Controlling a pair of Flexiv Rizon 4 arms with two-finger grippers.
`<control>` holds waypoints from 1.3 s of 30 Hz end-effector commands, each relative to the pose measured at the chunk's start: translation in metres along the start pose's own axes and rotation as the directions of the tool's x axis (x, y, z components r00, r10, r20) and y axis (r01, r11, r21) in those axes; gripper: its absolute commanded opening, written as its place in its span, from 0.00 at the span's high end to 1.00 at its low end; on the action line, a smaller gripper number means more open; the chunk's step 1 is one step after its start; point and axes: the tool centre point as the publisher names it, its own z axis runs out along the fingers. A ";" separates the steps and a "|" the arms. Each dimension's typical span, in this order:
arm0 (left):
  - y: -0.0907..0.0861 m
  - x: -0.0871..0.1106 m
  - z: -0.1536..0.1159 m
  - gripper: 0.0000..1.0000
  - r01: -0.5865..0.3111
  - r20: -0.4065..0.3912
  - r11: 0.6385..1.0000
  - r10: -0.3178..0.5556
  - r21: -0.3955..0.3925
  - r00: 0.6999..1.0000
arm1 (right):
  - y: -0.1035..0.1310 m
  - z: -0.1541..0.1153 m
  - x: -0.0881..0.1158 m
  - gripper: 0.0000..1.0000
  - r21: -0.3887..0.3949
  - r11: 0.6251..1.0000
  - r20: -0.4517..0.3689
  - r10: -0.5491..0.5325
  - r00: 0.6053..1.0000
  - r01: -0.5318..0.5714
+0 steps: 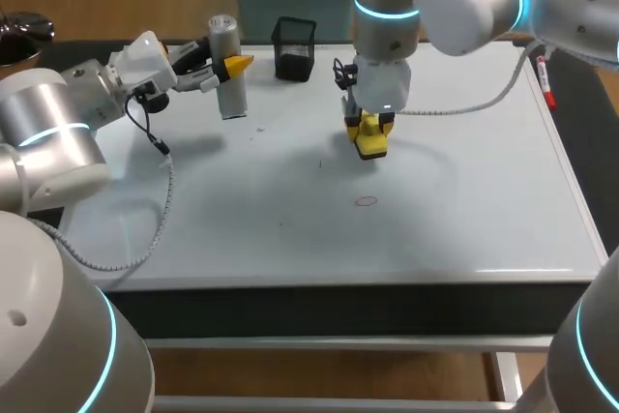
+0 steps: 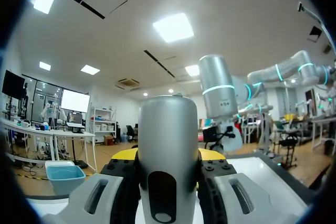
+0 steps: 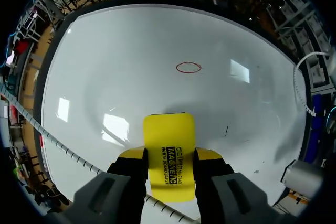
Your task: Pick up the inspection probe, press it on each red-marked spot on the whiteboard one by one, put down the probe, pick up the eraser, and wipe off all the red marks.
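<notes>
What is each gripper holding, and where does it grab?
The left gripper clamps the silver probe around its middle. The right gripper pinches the yellow eraser by its two long sides.

My left gripper (image 1: 235, 66), level and turned sideways, clamps the probe (image 1: 232, 99); my right gripper (image 1: 371, 135), pointing down, clamps the eraser (image 1: 372, 150).

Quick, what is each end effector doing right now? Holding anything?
Left end effector: closed on the silver probe.
Right end effector: closed on the yellow eraser.
</notes>
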 end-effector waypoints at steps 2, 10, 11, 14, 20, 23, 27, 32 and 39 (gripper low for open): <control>-0.001 0.000 0.000 1.00 -0.001 0.001 1.000 0.001 0.002 1.000 | -0.011 0.006 0.000 1.00 -0.023 1.000 -0.011 -0.003 1.000 0.003; -0.001 0.000 0.000 1.00 -0.001 0.001 1.000 0.001 0.002 1.000 | -0.019 0.013 0.008 1.00 -0.035 0.999 -0.014 0.006 1.000 -0.007; -0.001 0.000 0.000 1.00 -0.001 0.001 1.000 0.001 0.002 1.000 | -0.019 0.013 0.009 1.00 -0.036 0.999 -0.014 0.008 1.000 -0.008; -0.001 0.000 0.000 1.00 -0.001 0.001 1.000 0.001 0.002 1.000 | -0.020 0.015 0.010 1.00 -0.038 0.999 -0.014 0.009 1.000 -0.010; -0.001 0.000 0.000 1.00 -0.001 0.001 1.000 0.001 0.002 1.000 | -0.022 0.020 0.015 1.00 -0.046 0.999 -0.017 0.013 1.000 -0.014; -0.001 0.000 0.000 1.00 -0.001 0.001 1.000 0.001 0.002 1.000 | -0.021 0.023 0.016 1.00 -0.051 0.999 -0.016 0.012 1.000 -0.013; -0.001 0.000 0.000 1.00 -0.001 0.001 1.000 0.001 0.002 1.000 | -0.023 0.026 0.022 1.00 -0.056 0.998 -0.024 0.026 0.999 -0.028; -0.001 0.000 0.000 1.00 -0.001 0.001 1.000 0.001 0.002 1.000 | -0.029 0.030 0.040 1.00 -0.060 0.996 -0.040 0.066 0.997 -0.068; -0.001 0.000 0.000 1.00 -0.001 0.001 1.000 0.001 0.002 1.000 | -0.036 0.029 0.068 1.00 -0.058 0.990 -0.057 0.128 0.990 -0.132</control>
